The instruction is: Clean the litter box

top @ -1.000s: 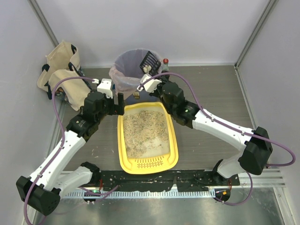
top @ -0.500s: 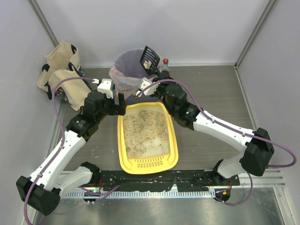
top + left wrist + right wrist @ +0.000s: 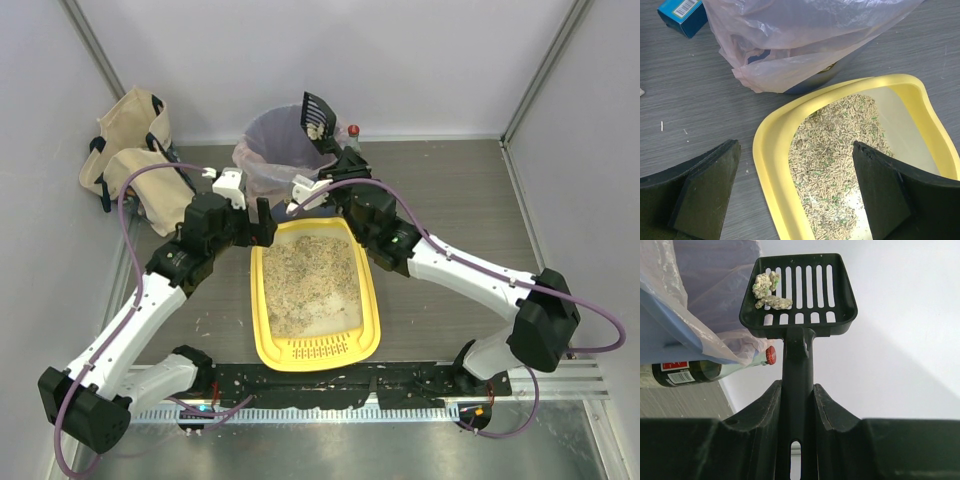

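1. Left arm (image 3: 130, 320), right arm (image 3: 470, 272): white links, black joints.
2. A purple cable (image 3: 119, 225) loops along each arm.
3. Left gripper (image 3: 795, 190), right gripper (image 3: 799, 390): black, with thick wedge-shaped fingers (image 3: 705, 195).
4. White wrist mounts (image 3: 228, 183).

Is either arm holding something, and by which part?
The right gripper holds a black slotted scoop by its handle, with clumps in it. The left gripper is open and holds nothing.
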You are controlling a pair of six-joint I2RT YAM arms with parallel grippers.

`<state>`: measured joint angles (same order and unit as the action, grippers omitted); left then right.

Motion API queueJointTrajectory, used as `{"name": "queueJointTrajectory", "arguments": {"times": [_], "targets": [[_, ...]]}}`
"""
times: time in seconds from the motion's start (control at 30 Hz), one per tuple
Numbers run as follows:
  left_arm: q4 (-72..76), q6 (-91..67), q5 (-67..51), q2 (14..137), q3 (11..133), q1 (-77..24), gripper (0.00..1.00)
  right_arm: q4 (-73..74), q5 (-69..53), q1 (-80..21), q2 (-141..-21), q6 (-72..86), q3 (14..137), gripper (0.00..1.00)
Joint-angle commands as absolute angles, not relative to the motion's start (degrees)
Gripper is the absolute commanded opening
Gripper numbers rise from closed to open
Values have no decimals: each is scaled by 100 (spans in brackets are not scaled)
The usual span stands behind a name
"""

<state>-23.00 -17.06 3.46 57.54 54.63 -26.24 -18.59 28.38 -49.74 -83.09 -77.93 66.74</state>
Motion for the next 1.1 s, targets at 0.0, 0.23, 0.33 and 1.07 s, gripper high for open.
{"name": "queueJointTrajectory", "arguments": {"times": [0.0,0.23,0.33,1.07], "targets": [[-2267,-1582,483,5722,5713,-2637,98,-2347,2962,-4966,-8350,-8516,6750,1],[-2303,-1573,510,5722,5713,-2637,98,-2285,3128,-4966,-8420,-9043,6662,1],[-2311,-1582,510,5730,5713,-2637,98,-2522,3234,-4966,-8464,-9482,6557,2],[-2320,-1600,510,5652,5704,-2637,98,-5993,2172,-4966,-8991,-12295,5124,1]]}}
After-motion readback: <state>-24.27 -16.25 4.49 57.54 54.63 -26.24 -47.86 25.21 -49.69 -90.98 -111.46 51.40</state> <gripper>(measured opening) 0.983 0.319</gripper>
